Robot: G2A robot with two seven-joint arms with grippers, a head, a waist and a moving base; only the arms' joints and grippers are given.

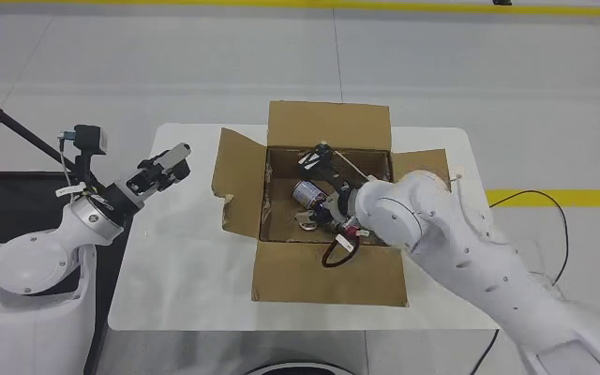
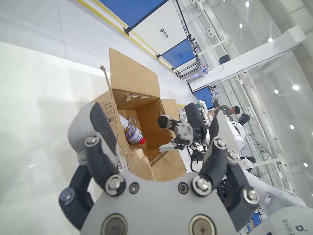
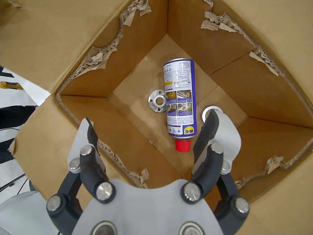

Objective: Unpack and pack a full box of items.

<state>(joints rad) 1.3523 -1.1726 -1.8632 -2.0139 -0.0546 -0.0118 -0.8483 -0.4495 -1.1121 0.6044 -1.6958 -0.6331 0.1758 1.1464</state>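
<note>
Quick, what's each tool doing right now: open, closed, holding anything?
Left tool: open, empty, beside the box.
Right tool: open, empty, above the spray can in the box.

**Top view:** camera looking straight down at table [image 1: 187, 281] from above arms, moderately far, with box [image 1: 328, 274] sitting mid-frame.

**Left wrist view:** camera riding behind left gripper [image 1: 178, 161] at 9 o'clock of box. It is facing toward 3 o'clock and peering obliquely into box from well apart.

**Right wrist view:** camera hanging behind right gripper [image 3: 150, 121] over box mouth, facing steeply down, near.

**Overlap:** all three sharing box interior and spray can [image 3: 179, 99] lying on box floor. Left wrist view also catching right gripper over box.
</note>
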